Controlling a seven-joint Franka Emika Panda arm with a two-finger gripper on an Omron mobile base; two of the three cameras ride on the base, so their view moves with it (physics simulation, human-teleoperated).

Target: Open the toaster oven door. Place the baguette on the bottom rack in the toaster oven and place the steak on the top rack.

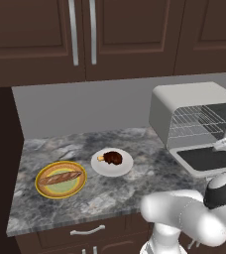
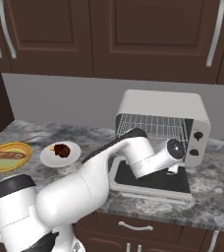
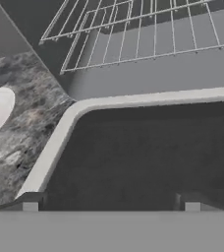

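Toaster oven door [image 2: 153,179] lies folded down, right of frame. End effector [image 3: 111,204] above its glass, released, empty. Baguette [image 1: 59,177] lower left on yellow plate [image 1: 41,187]; steak [image 1: 113,158] centre.

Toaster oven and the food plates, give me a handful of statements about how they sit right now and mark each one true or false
1. The toaster oven door is folded down flat in front of the toaster oven. True.
2. The baguette lies on the bottom rack. False: it lies on a yellow plate on the counter.
3. The steak sits on a white plate. True.
4. The white plate is farther from the oven than the yellow plate. False: the white plate is the nearer one.
5. The gripper holds the steak. False: its fingertips are apart with nothing between them, above the door's dark glass.
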